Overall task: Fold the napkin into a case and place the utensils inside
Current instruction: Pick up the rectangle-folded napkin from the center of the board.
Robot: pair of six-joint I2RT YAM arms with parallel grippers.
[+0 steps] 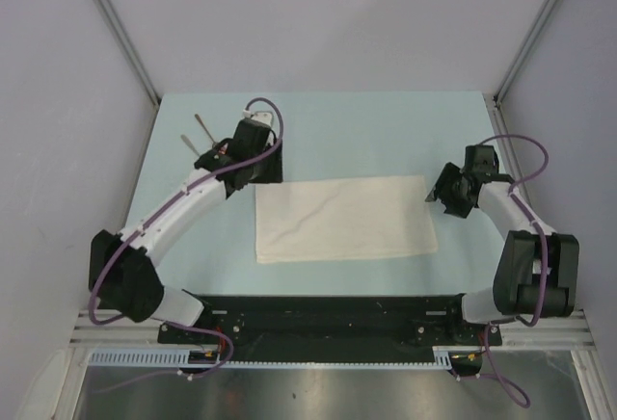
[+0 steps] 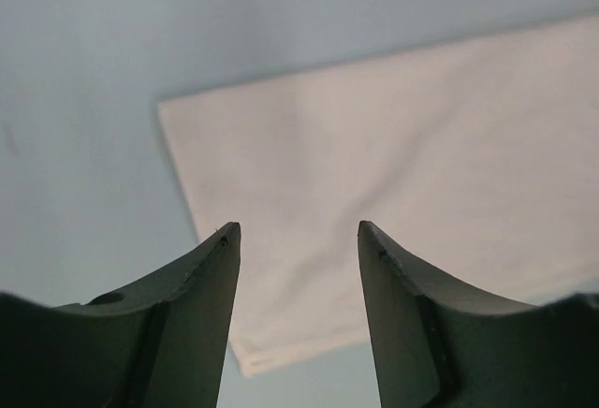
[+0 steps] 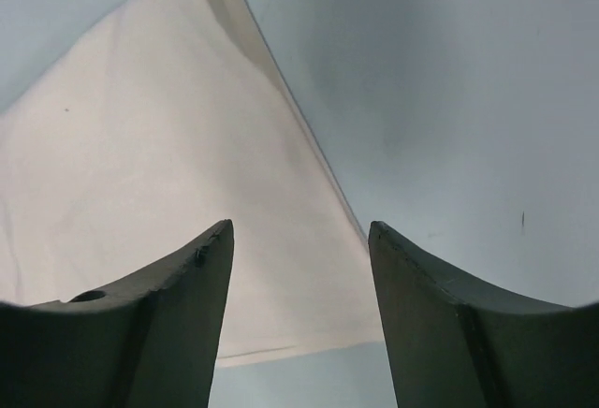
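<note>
At the far left of the worktop (image 1: 366,131) lie the utensils (image 1: 198,136), close by the left arm. The left pincer (image 2: 298,232) hangs over the napkin's (image 1: 342,218) left end, jaws apart and empty. The napkin lies flat in the middle, long side running left to right. The right pincer (image 3: 299,225), also spread and empty, hangs at its right end. Each arm looks just as near.

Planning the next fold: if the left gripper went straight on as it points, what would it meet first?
Probably the cream-white cloth napkin, near its end: it lies dead ahead of the open left gripper. Depth is unclear.
</note>
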